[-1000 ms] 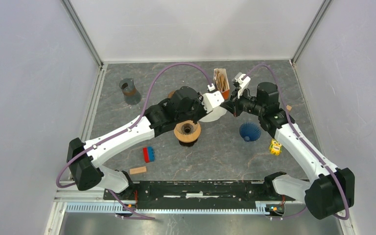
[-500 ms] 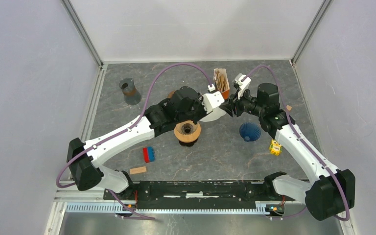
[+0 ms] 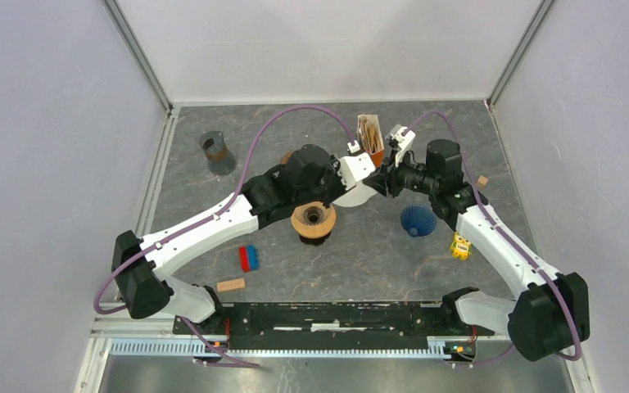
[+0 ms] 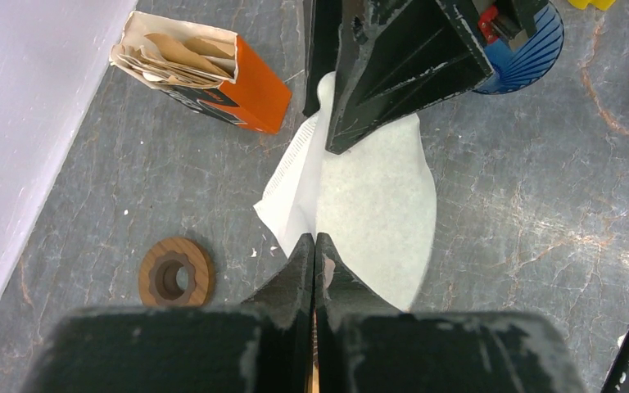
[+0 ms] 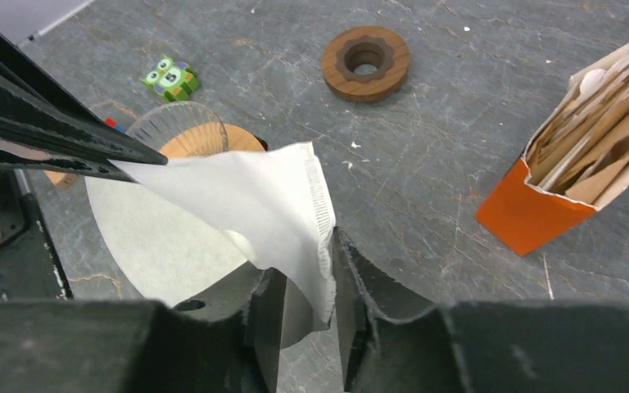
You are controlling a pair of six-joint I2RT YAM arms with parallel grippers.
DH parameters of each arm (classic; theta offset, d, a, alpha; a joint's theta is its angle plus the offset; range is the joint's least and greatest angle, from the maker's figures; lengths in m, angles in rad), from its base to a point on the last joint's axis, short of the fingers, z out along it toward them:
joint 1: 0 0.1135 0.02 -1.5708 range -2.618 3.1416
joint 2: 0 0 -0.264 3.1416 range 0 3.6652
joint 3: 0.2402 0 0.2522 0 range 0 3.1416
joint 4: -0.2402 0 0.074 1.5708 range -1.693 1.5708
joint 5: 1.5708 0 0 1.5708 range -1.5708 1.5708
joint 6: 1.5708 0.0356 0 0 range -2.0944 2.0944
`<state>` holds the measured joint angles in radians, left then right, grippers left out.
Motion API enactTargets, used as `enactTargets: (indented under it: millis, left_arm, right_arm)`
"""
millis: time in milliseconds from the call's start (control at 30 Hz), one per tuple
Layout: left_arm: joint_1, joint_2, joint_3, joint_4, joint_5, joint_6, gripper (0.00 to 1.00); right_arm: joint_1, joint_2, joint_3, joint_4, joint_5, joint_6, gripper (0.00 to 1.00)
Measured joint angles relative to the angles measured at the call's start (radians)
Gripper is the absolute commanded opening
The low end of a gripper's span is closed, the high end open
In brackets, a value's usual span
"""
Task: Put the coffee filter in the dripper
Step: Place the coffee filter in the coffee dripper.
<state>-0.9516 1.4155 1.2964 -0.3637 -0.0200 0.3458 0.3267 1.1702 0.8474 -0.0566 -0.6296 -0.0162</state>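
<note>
The coffee filter (image 4: 368,205) is thin white paper, a flat fan with a crimped seam. It hangs in the air between the two claws, above the desk (image 3: 360,254) and just beside the dripper (image 3: 313,219). It should handle as feather-light, limp and easily creased or torn, so the stiffer seam edge looks the safest hold. The left claw (image 4: 313,246) is pressed together, pinching the paper's edge. The right claw (image 5: 305,262) straddles the seam — whether it truly bites I cannot tell. The dripper looks like ribbed glass in a wooden collar; an orange box (image 4: 213,78) of brown papers stands near.

coffee filter (image 4: 377,196) in the left gripper (image 4: 314,246), right gripper (image 4: 321,131) astride its edge
</note>
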Motion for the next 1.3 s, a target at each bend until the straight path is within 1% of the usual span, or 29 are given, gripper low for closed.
enactTargets:
  millis: [67, 167, 267, 633, 733, 767, 800, 867, 900, 1000, 1300]
  left_arm:
    - [0.000, 0.000, 0.000, 0.000, 0.000, 0.000, 0.02]
    - [0.000, 0.000, 0.000, 0.000, 0.000, 0.000, 0.02]
    - [0.000, 0.000, -0.003, 0.002, 0.000, 0.000, 0.02]
    - [0.000, 0.000, -0.025, 0.019, -0.026, 0.000, 0.02]
    - [0.000, 0.000, -0.025, 0.028, -0.033, 0.000, 0.02]
    - [0.000, 0.000, -0.025, 0.029, -0.031, 0.000, 0.02]
    - [0.000, 0.000, -0.025, 0.029, -0.030, 0.000, 0.02]
    - [0.000, 0.000, -0.025, 0.029, -0.023, 0.000, 0.02]
    - [0.000, 0.000, -0.025, 0.029, -0.021, 0.000, 0.02]
    - [0.000, 0.000, -0.025, 0.029, 0.006, 0.000, 0.02]
    - [-0.002, -0.005, -0.036, 0.029, 0.059, 0.000, 0.02]
  right_arm:
    - [0.000, 0.004, -0.002, 0.020, -0.018, 0.015, 0.18]
    - [0.000, 0.006, -0.005, 0.043, -0.037, 0.031, 0.10]
    - [0.000, 0.006, -0.011, 0.060, -0.051, 0.035, 0.00]
    - [-0.001, -0.025, -0.055, 0.070, -0.041, 0.019, 0.00]
    - [-0.001, -0.031, -0.056, 0.070, -0.042, 0.011, 0.13]
    - [-0.001, -0.032, -0.056, 0.070, -0.042, 0.007, 0.21]
    - [-0.001, -0.032, -0.056, 0.070, -0.043, 0.006, 0.27]
    - [-0.001, -0.032, -0.056, 0.070, -0.044, 0.002, 0.37]
    - [-0.001, -0.032, -0.056, 0.070, -0.044, -0.005, 0.40]
    - [-0.001, -0.032, -0.056, 0.070, -0.045, -0.010, 0.45]
    - [-0.001, -0.002, -0.056, 0.071, -0.069, -0.006, 0.44]
